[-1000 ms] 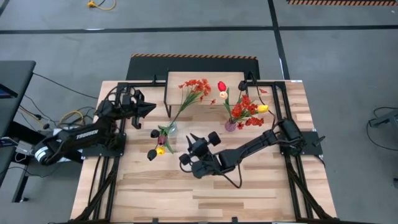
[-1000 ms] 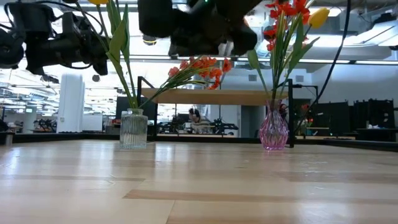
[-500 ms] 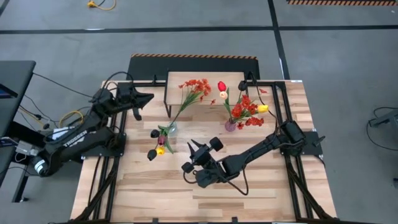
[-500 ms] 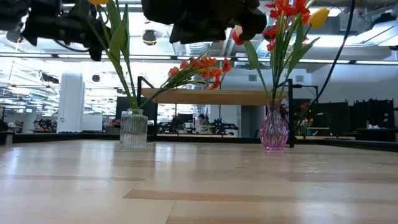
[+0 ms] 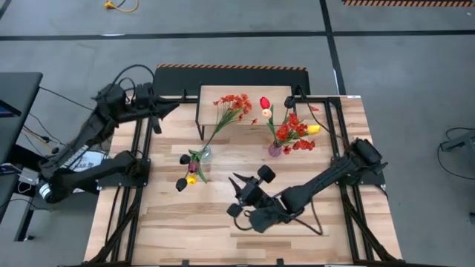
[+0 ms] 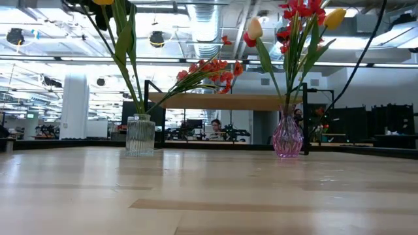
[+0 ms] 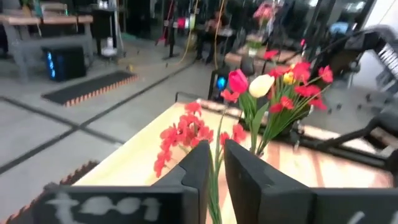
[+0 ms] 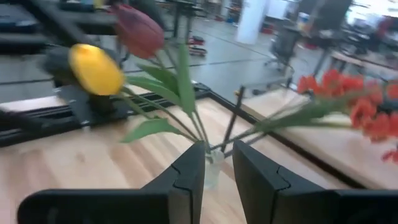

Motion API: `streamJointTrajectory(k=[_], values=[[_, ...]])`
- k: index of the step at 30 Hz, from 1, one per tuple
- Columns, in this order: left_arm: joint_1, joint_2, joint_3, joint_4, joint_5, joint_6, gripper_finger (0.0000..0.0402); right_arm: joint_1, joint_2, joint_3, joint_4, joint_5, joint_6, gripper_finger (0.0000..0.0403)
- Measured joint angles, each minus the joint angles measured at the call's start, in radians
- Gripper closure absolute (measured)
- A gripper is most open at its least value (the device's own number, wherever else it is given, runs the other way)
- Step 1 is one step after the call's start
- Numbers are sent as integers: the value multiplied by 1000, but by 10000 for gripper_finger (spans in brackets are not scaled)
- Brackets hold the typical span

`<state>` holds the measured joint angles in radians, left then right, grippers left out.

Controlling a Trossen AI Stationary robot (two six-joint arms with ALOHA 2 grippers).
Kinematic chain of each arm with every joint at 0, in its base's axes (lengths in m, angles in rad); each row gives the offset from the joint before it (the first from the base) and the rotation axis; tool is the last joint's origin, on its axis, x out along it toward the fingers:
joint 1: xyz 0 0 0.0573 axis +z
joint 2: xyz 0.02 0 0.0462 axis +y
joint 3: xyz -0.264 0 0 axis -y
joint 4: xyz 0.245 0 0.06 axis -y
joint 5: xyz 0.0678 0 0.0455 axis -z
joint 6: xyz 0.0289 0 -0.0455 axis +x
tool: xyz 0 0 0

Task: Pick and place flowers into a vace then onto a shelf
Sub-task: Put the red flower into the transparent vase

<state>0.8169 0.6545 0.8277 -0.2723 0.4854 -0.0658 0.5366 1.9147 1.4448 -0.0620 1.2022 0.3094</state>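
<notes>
My left gripper [image 5: 175, 108], fingers nearly together and holding nothing, hangs above the bench's [image 5: 185, 230] far left corner. My right gripper [image 5: 239, 180], slightly parted and empty, faces the clear vase [image 5: 203, 154]. Flowers [image 5: 288, 132] stand in the pink vase [image 5: 274, 150] beside the shelf [image 5: 245, 96].

You have two vases: one clear ribbed glass vase [image 6: 140, 135] left of the right claw, one pink vase [image 6: 287, 138] beyond it. One wooden shelf [image 5: 245, 95]. Two arms, two claws.
</notes>
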Motion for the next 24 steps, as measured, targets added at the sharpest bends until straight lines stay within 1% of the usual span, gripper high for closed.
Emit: streamJointTrajectory(k=[2, 4, 6, 9, 12, 16, 19, 22, 24], values=[[0, 45, 66, -81, 1, 24, 354, 31, -37, 0, -1, -17, -49, 326], [0, 90, 125, -151, 23, 45, 343, 73, -80, 0, 2, -31, -96, 326], [-4, 131, 174, -215, 57, 69, 332, 126, -126, 0, -1, -29, -155, 326], [-22, 190, 230, -283, 70, 94, 321, 214, -191, 0, -16, -16, -230, 326], [-54, 240, 279, -329, 71, 113, 315, 303, -254, 0, -13, 12, -231, 326], [-104, 309, 365, -406, 60, 156, 312, 404, -306, 0, -14, 16, -204, 326], [-139, 378, 461, -498, -12, 189, 312, 459, -329, 0, -16, 77, -189, 326], [-164, 460, 567, -599, -81, 201, 312, 497, -342, 0, -19, 181, -189, 326], [-178, 517, 632, -659, -101, 200, 312, 513, -348, 0, -26, 238, -189, 326]])
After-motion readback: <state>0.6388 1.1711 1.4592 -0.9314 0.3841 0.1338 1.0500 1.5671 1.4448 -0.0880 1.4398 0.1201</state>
